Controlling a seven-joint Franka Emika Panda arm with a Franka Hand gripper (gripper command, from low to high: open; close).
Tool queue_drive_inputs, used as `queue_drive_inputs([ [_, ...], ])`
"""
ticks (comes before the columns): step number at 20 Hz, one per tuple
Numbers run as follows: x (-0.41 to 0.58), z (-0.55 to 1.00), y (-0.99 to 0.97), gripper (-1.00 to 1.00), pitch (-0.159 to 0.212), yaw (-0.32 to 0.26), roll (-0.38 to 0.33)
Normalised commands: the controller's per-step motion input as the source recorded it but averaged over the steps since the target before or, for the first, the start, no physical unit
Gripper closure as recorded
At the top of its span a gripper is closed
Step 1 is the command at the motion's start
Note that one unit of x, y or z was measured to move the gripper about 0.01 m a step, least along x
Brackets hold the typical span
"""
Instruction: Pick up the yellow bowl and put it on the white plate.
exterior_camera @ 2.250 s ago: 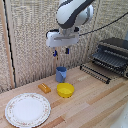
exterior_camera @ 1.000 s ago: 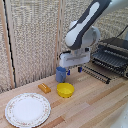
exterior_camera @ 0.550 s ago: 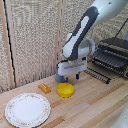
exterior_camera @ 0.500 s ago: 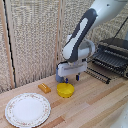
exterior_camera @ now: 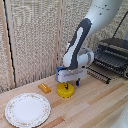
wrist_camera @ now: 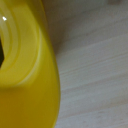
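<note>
The yellow vessel (exterior_camera: 65,91) is a small round bowl standing on the wooden table, to the exterior view's right of the white plate (exterior_camera: 25,111). My gripper (exterior_camera: 68,85) is low, right over the bowl, with its fingers down at the bowl's rim. The fingertips show below the white-grey block, and the jaws stand wide open. In the wrist view the bowl's yellow wall and rim (wrist_camera: 30,70) fill much of the picture at very close range, and no finger shows. The plate lies flat and bare near the front, well apart from the bowl.
A small orange-brown block (exterior_camera: 45,88) lies between the plate and the bowl. A black wire rack (exterior_camera: 111,56) stands at the exterior view's right. A woven screen (exterior_camera: 35,35) closes the back. The blue cup is mostly hidden behind the gripper.
The arm has come down from high above the table onto the yellow bowl. In the last half second it has moved further down. The bowl and plate have stayed in place.
</note>
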Motion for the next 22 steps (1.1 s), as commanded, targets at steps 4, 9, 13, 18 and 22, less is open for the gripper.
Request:
queue_drive_inputs([
  [4, 0.000, -0.10, 0.00, 1.00, 0.000, 0.000, 0.000],
  [9, 0.000, -0.08, 0.00, 1.00, -0.001, 0.000, 0.000],
  [13, 0.000, -0.12, 0.07, 1.00, -0.012, -0.034, 0.000],
  [18, 0.015, 0.09, 0.06, 1.00, -0.059, -0.058, 0.024],
  [22, 0.166, 0.68, 0.00, 1.00, 0.005, -0.032, 0.138],
])
